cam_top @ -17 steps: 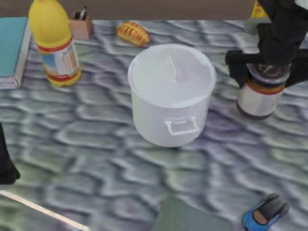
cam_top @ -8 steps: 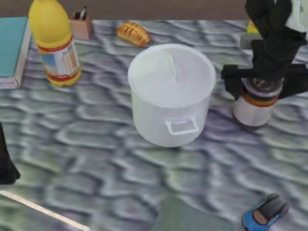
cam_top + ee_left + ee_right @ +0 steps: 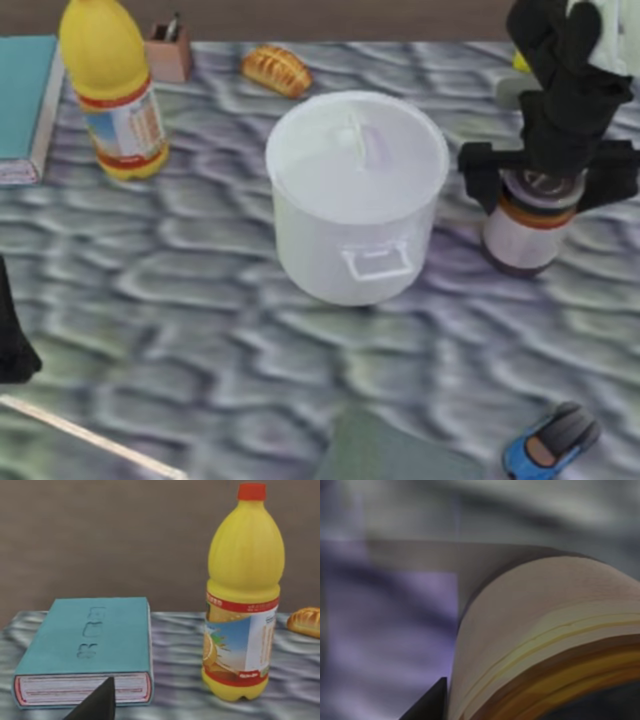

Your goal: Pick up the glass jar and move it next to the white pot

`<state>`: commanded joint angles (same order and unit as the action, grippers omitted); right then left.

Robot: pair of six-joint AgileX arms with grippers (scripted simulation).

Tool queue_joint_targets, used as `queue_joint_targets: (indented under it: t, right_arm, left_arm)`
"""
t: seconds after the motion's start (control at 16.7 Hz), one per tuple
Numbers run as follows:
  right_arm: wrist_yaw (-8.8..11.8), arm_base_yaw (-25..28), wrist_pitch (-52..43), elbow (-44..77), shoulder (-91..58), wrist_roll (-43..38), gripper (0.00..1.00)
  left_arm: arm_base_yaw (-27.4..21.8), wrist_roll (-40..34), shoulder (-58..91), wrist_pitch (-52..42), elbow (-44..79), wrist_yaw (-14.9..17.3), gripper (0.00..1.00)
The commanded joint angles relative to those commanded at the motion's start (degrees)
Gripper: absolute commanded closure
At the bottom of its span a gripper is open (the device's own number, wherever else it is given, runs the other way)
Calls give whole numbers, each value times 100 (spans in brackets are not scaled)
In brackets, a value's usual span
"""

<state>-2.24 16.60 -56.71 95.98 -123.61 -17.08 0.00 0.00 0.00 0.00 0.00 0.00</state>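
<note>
One glass jar (image 3: 524,228) beside white pot (image 3: 355,195), seemingly gripped by right gripper (image 3: 548,172)

Top camera is looking steeply down on the bench (image 3: 200,300), taking in the white pot (image 3: 355,195) at centre. Left wrist camera is sitting low, facing level across the bench toward the yellow bottle (image 3: 243,595) and teal book (image 3: 90,647); both are also showing at the top view's far left. Right wrist camera is pressing very close against the glass jar (image 3: 550,645), filling the lower right of its frame.

Glass jar (image 3: 545,645) (close, label side)
</note>
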Motion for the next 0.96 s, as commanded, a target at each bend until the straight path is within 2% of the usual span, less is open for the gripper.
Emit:
queue_joint_targets:
  t: [0.6, 0.96]
  right_arm:
    - [0, 0, 0, 0, 0, 0, 2]
    - [0, 0, 0, 0, 0, 0, 0]
  left_arm:
    - [0, 0, 0, 0, 0, 0, 0]
    - [0, 0, 0, 0, 0, 0, 0]
